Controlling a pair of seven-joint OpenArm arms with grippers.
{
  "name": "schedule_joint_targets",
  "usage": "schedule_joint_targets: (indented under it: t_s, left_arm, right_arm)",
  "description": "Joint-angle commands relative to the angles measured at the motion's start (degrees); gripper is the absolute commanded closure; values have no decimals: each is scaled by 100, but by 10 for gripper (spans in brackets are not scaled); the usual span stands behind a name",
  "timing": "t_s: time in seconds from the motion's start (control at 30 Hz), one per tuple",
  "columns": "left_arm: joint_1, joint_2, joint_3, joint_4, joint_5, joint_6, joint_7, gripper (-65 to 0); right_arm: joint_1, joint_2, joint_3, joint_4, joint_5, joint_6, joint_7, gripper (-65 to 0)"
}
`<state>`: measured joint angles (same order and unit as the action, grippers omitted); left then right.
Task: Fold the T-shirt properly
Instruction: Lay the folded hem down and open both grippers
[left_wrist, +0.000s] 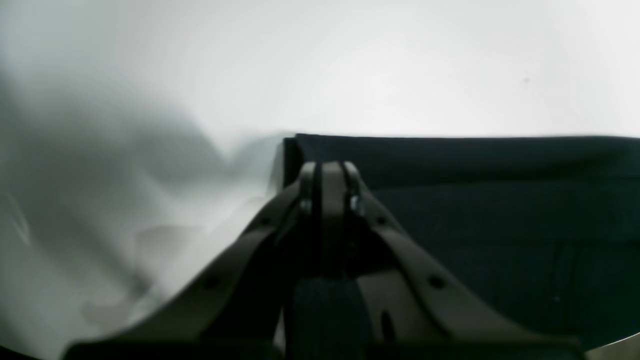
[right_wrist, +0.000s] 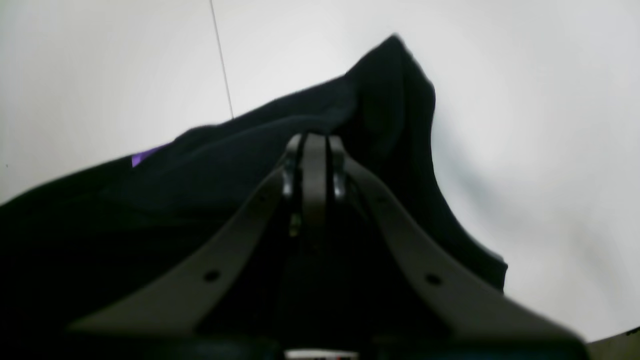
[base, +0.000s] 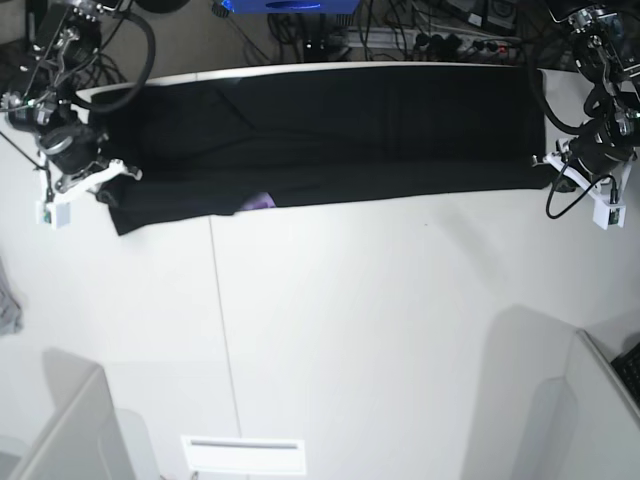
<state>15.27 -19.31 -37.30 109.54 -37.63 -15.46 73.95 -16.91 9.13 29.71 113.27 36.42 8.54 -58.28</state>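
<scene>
Two claws, left claw (left_wrist: 332, 175) and right claw (right_wrist: 315, 147), each clamp one T-shirt (base: 330, 130).

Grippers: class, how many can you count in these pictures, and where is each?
2. The left gripper pinches the T-shirt at the base view's right end; the right gripper pinches its left end. None seems hidden.

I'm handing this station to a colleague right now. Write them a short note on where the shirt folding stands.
Left claw: shut on the T-shirt at its corner.
Right claw: shut on the T-shirt at the opposite end.
The T-shirt hangs as a long black band between the claws, above the table, with a bit of purple print showing at its near edge.
Done: a lengthwise fold.
Left: folding the band into a compact stack.
</scene>
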Motion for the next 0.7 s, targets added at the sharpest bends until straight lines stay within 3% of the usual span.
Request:
schedule_joint_targets:
  t_s: [0.0,0.2,0.33,0.47,0.67]
  left_arm:
    - [-37,-104,-46,93,-13,-14,-112,0]
    - [95,-236,-11,93,-13,-14,-112,0]
    - [218,-245,-11,93,22,-14,-112,0]
    - [315,-245,-2,66,22,-14,-121,0]
    - [403,-245,7,66,22,-14,-121,0]
  right_arm:
    - [16,50,92,123,19,4,39,0]
    - [-186,-275,365,246,19,12,-207,0]
    - [-292,-302,338,237,19,12,-277,0]
    - [-345,-592,365,229,-16,12,-304,0]
    - [-432,-618,338,167,-7,4,-304,0]
